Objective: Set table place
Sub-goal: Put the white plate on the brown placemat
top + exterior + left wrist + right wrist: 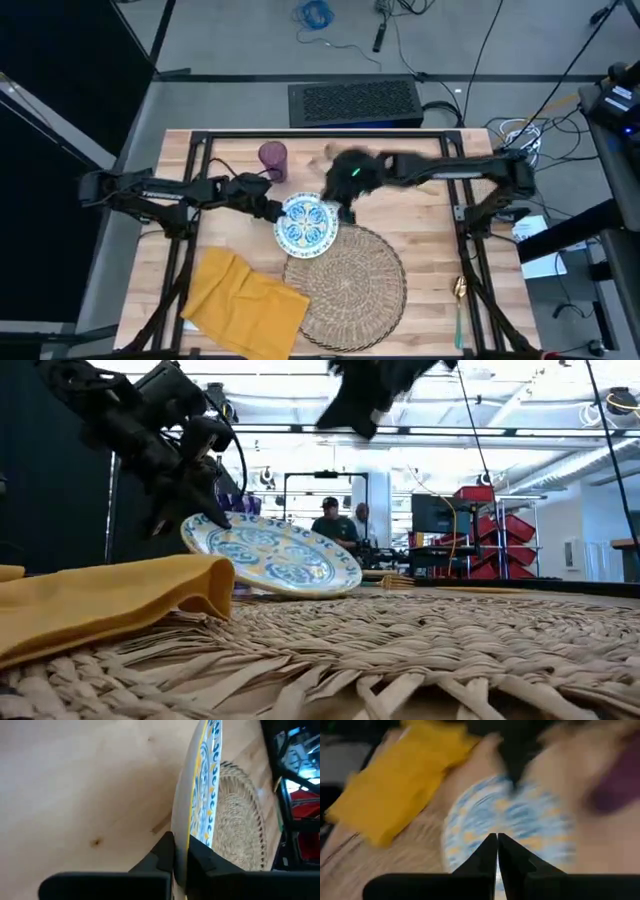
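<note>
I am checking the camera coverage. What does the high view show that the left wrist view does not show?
Only the high view shows the purple tumbler, the yellow napkin, the teal-handled spoon and the right end effector. Both views show the left end effector clamped on the plate rim. Both show the plate, woven mat and table.

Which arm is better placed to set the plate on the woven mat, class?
Left. Its gripper already clamps the plate's rim, tilted beside the mat. The right gripper hangs above, jaws shut and empty.
</note>
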You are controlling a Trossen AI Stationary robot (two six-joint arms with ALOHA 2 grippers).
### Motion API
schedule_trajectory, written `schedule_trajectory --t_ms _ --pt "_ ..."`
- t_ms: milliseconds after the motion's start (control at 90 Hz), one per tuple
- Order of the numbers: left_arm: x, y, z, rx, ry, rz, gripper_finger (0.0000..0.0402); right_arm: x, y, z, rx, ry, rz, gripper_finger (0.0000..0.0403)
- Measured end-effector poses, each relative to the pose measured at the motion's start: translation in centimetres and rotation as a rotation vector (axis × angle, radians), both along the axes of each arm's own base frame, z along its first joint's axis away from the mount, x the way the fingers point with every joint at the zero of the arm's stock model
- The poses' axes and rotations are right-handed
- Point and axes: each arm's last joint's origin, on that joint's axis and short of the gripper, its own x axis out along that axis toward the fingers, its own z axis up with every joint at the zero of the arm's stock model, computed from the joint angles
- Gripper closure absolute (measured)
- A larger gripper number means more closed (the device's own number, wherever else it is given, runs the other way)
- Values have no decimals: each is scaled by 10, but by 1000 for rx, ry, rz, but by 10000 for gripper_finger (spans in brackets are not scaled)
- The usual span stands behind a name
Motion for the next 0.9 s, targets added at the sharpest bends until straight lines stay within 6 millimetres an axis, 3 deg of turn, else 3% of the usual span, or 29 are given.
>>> schedule_trajectory --t_ms 111,367,711,900 --pt "1 0 19 17 -97 -2 401 -32 -8 25 -16 -4 -77 403" --pt "-1 -13 42 -92 -205 -22 401 -83 -18 43 -24 99 -227 403" --pt "-3 -84 46 -249 -198 -93 401 -108 -12 49 2 161 -243 403" --pt "5 -125 30 -311 -184 -70 401 -128 -7 57 11 159 -250 403"
